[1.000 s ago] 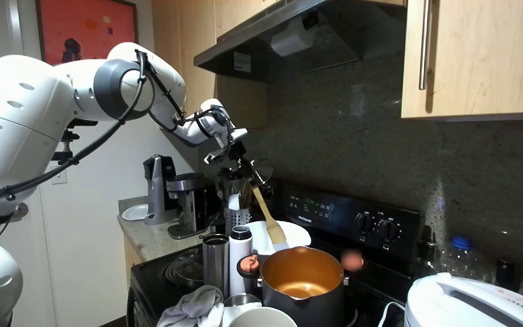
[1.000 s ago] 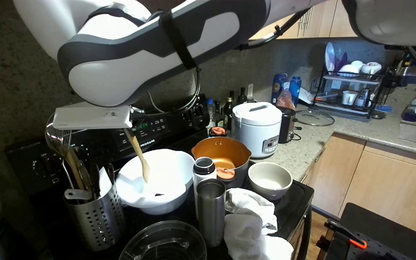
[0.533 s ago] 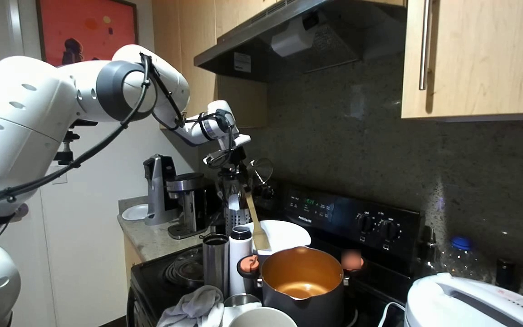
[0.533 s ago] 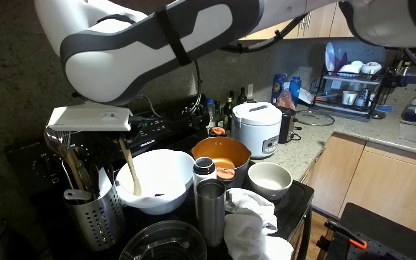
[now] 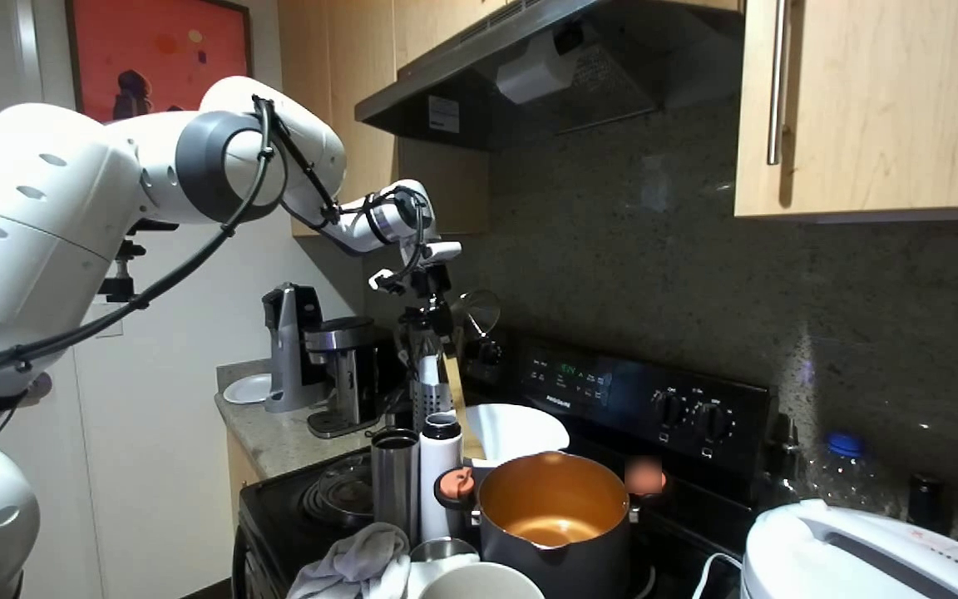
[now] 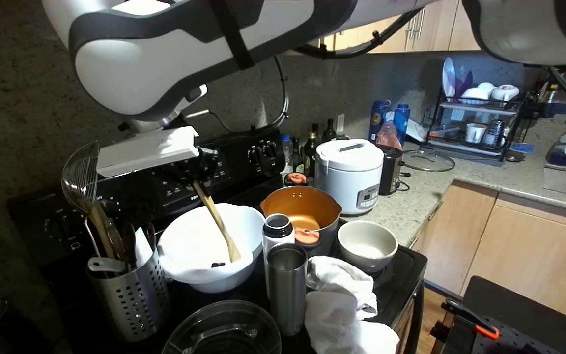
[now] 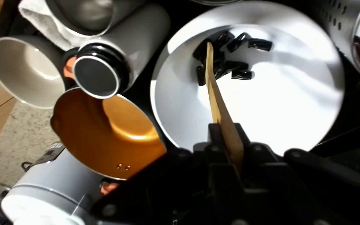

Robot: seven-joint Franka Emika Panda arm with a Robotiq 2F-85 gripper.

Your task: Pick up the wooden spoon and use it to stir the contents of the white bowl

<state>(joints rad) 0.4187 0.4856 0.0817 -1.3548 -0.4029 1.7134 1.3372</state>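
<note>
The claw [image 7: 228, 134] grips the wooden spoon [image 7: 216, 100] by its handle, and the spoon slants down into the white bowl [image 7: 305, 103], its far end over or among the black pieces [image 7: 230, 66]; I can't tell if it touches them. Stirring looks like the step in hand. I'd hold that end low and sweep the bunched pieces round in slow circles inside the rim; a hard shove could slide the bowl into the white bottle [image 5: 441, 470] just beside it.
</note>
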